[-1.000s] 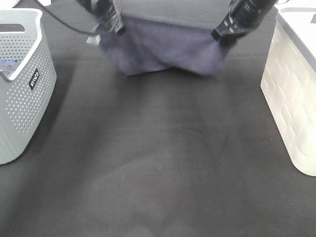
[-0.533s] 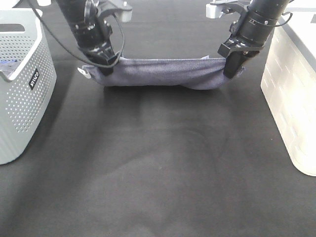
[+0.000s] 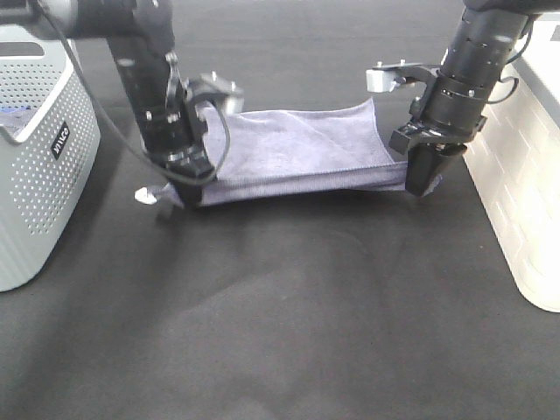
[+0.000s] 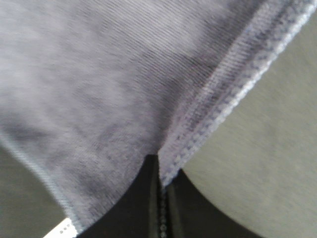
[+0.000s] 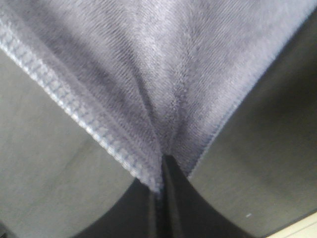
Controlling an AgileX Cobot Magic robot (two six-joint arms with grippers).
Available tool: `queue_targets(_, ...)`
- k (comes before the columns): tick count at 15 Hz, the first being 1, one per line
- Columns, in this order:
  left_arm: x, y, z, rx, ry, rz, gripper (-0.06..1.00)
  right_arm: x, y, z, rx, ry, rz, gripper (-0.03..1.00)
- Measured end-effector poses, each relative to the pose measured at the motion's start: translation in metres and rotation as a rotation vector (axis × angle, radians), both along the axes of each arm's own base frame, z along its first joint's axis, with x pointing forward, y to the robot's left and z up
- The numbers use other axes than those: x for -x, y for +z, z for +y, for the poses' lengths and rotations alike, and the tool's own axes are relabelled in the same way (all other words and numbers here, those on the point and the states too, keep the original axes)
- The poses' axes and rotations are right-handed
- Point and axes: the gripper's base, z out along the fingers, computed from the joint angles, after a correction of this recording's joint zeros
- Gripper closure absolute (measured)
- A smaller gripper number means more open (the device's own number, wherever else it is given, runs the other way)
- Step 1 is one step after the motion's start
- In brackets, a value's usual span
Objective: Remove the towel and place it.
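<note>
The grey-blue towel (image 3: pixel 293 156) lies mostly spread on the black table, its near edge held between my two grippers. My left gripper (image 3: pixel 181 194) is shut on the towel's near left corner, just above the table; a small white tag (image 3: pixel 144 196) sticks out beside it. My right gripper (image 3: pixel 418 182) is shut on the near right corner. In the left wrist view the jaws are closed on the hemmed cloth (image 4: pixel 148 89). In the right wrist view the jaws pinch the cloth (image 5: pixel 163 84) the same way.
A grey perforated basket (image 3: pixel 39 149) stands at the left edge of the black table (image 3: pixel 289 332). A white brick-patterned bin (image 3: pixel 525 175) stands at the right edge, close to my right arm.
Both grippers have come down and toward the near side with the towel. It hung bunched between them a second ago; now its far part lies flat on the table.
</note>
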Motion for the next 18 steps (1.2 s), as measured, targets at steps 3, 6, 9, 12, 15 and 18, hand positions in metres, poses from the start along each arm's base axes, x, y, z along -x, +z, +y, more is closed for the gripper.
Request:
queue_targets(3, 0.013, -0.006, 0.003, -0.007, 0.002, 0.047, 0.94, 0.010, -0.010, -0.001, 0.008, -0.024, 0.052, 0.96)
queue_targets(6, 0.020, -0.005, 0.004, -0.007, 0.003, 0.063, 0.94, 0.017, -0.019, -0.002, 0.010, -0.030, 0.095, 0.96)
queue_targets(9, 0.032, -0.014, 0.008, -0.015, 0.004, 0.112, 0.94, 0.028, -0.031, -0.003, 0.014, -0.061, 0.157, 0.96)
queue_targets(12, 0.041, -0.018, 0.011, -0.023, 0.001, 0.144, 0.94, 0.034, -0.036, -0.001, 0.006, -0.077, 0.189, 0.96)
queue_targets(15, 0.050, -0.024, 0.015, -0.032, -0.004, 0.174, 0.94, 0.042, -0.037, 0.000, -0.012, -0.101, 0.216, 0.96)
queue_targets(18, 0.053, -0.027, 0.016, -0.033, -0.001, 0.193, 0.94, 0.053, -0.046, -0.001, -0.015, -0.108, 0.268, 0.96)
